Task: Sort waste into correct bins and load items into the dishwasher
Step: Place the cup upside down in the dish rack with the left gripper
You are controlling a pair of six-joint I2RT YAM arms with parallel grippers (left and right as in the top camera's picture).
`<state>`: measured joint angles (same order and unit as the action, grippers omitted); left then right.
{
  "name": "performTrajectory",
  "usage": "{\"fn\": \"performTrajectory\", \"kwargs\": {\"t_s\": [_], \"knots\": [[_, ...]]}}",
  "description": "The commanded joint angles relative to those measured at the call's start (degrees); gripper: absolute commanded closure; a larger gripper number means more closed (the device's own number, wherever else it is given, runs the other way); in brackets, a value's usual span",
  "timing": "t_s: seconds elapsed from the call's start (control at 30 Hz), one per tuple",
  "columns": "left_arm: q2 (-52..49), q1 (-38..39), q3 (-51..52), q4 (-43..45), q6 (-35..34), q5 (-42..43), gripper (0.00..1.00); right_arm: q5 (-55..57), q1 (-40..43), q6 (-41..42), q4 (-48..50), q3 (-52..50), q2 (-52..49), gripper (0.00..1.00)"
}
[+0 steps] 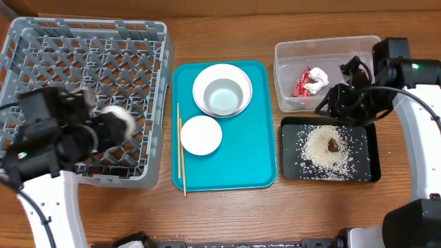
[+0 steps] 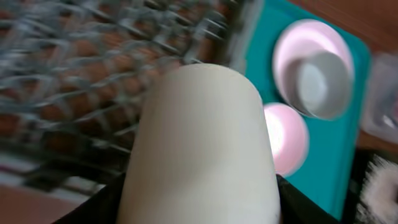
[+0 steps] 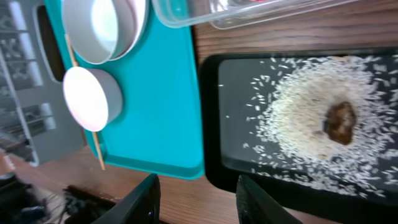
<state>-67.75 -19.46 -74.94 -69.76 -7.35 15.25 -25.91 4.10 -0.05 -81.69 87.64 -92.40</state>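
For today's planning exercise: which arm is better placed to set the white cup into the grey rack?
Left. The left gripper holds the cup above the rack; the right gripper hangs open, empty, by the black tray.

We find the dish rack point(image 1: 103, 62) at nine o'clock, the serving tray point(image 1: 248, 151) central bearing bowl point(image 1: 222, 90) and plate point(image 1: 200, 134), the tub point(image 1: 286, 76) at two, the shallow tray point(image 1: 293, 131) holding rice point(image 1: 320, 148) at four.

Grey plastic lattice rack point(image 1: 89, 48), smooth teal tray point(image 1: 251, 162), clear plastic tub point(image 1: 324, 43), shiny red wrapper point(image 1: 302, 84), wood-grain table point(image 1: 227, 213)
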Motion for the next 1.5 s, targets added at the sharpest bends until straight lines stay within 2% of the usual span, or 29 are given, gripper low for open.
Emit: {"fn": "performTrajectory", "kwargs": {"t_s": [0.0, 0.2, 0.5, 0.63, 0.7, 0.77, 0.8, 0.83, 0.87, 0.9, 1.07, 1.2, 1.3, 1.47], "knots": [[-0.9, -4.1, -1.7, -0.6, -2.1, -12.5, 0.96, 2.9, -0.3, -1.5, 0.1, 0.3, 1.2, 0.59], [-7.4, -4.4, -1.7, 0.0, -2.1, -19.3, 0.96, 2.9, -0.3, -1.5, -0.1, 0.2, 1.2, 0.58], [-20.6, -4.5, -1.7, 6.4, -2.1, -18.8, 0.96, 2.9, -0.3, -1.6, -0.7, 0.2, 1.2, 0.58], [-25.1, -4.5, -1.7, 6.8, -2.1, -18.8, 0.92, 2.9, -0.3, -1.6, -0.7, 0.2, 1.2, 0.59], [-26.8, -4.5, -1.7, 6.8, -2.1, -18.8, 0.78, 2.9, -0.3, -1.6, -0.7, 0.2, 1.2, 0.58], [-28.5, -4.5, -1.7, 6.7, -2.1, -18.8, 0.77, 2.9, -0.3, -1.6, -0.8, 0.2, 1.2, 0.58], [-29.1, -4.5, -1.7, 6.6, -2.1, -18.8, 0.73, 2.9, -0.3, -1.6, -0.9, 0.2, 1.2, 0.58], [-29.4, -4.5, -1.7, 6.6, -2.1, -18.8, 0.36, 3.0, -0.3, -1.6, -1.1, 0.2, 1.2, 0.58], [-29.4, -4.5, -1.7, 6.7, -2.1, -18.7, 0.14, 2.9, -0.3, -1.7, -1.2, 0.2, 1.2, 0.59], [-29.2, -4.5, -1.9, 6.8, -2.1, -18.3, 0.00, 3.0, -0.3, -1.8, -1.2, 0.2, 1.2, 0.58], [-28.0, -4.5, -6.4, 4.2, -1.8, -15.3, 0.00, 3.0, -0.3, -1.7, -1.2, 0.2, 1.2, 0.58], [-25.5, -3.5, -13.5, 0.4, -1.4, -9.0, 0.00, 2.9, -0.3, -1.7, -1.4, 0.2, 1.2, 0.56], [-22.4, 0.0, -15.8, -0.1, -0.5, -5.0, 0.00, 2.7, -0.3, -1.7, -1.7, 0.2, 1.2, 0.42], [-19.0, 12.0, -15.8, -0.5, 0.1, -6.6, 0.00, 2.3, -0.3, -1.7, -1.7, 0.2, 1.2, 0.20]]}}
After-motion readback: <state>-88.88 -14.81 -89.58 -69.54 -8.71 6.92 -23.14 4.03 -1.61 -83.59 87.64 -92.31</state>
